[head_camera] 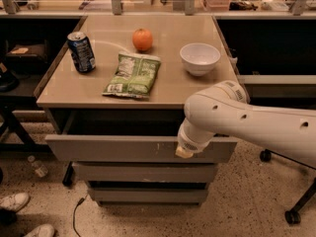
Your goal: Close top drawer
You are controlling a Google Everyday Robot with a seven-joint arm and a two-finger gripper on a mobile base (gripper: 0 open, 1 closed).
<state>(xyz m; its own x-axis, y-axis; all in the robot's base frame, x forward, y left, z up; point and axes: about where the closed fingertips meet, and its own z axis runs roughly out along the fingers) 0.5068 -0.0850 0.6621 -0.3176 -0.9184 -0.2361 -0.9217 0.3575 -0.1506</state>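
The top drawer is a wide grey drawer under the tan tabletop. It stands pulled out, with its dark inside showing, and small white scratches mark its front right of centre. My white arm reaches in from the right. My gripper is at the arm's end, right against the drawer front just right of the scratches. The arm's round joint covers most of it.
On the tabletop lie a blue can, a green snack bag, an orange and a white bowl. Two narrower grey drawer fronts sit below. A chair wheel and shoes are on the floor.
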